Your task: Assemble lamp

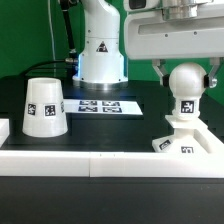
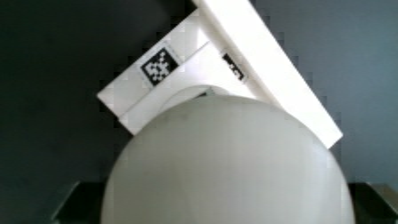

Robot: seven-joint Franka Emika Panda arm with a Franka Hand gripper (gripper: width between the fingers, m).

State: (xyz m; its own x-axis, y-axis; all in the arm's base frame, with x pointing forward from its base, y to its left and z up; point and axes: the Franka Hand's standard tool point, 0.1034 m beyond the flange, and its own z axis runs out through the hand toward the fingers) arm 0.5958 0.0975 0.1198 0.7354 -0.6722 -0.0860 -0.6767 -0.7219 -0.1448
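The jaws are clamped on the ball bulb [image 1: 185, 82]. It stands upright, and the lamp base [image 1: 186, 137] sits right under it, at six o'clock.

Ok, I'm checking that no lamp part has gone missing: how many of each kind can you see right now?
shade: 1
bulb: 1
base: 1
Total: 3 lamp parts
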